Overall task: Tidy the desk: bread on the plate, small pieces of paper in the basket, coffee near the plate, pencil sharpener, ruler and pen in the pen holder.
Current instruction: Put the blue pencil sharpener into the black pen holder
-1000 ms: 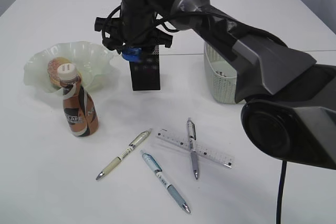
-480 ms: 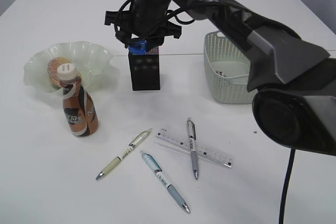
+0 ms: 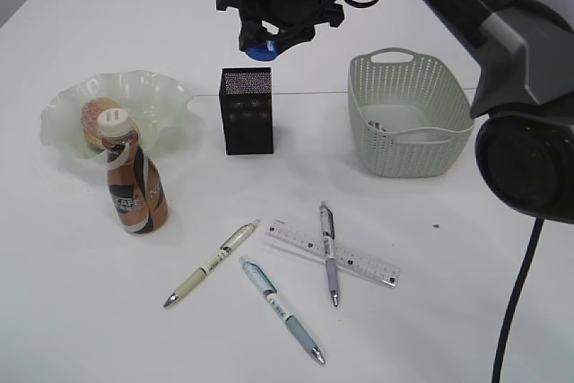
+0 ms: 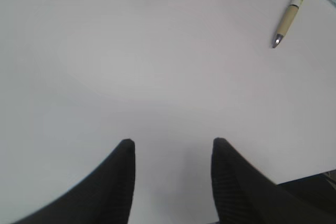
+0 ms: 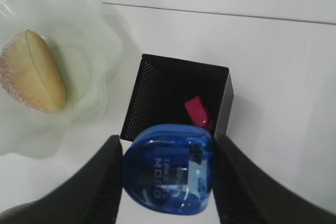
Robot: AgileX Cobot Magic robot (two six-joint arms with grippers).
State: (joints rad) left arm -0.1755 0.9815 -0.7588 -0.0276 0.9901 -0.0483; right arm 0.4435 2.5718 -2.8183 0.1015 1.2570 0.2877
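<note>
Status: bread is on the plate; coffee bottle stands at the plate's 6 o'clock edge, touching or nearly so, so that one counts as done. Basket has some small bits on its floor, likely paper, too small to confirm. No loose scraps visible on the table.

In progress: right gripper is clamped on the blue pencil sharpener, hanging above the black mesh pen holder, toward its 12 o'clock side. Not dropped in yet. The wrist view shows a small red item already inside the holder; can't identify it.

Left to do: ruler and three pens, beige, light blue and grey, all on the table at 6 o'clock of the holder. The grey pen lies across the ruler.

Left gripper is empty, fingers parted, idling over bare table with the beige pen's tip at its 1 o'clock.

Delta vs earlier frames: the right arm has risen and swung back toward 1 o'clock. The sharpener was right at the holder's mouth a second ago; now it's clearly above it, clear of the rim. Everything else on the table is unmoved.
</note>
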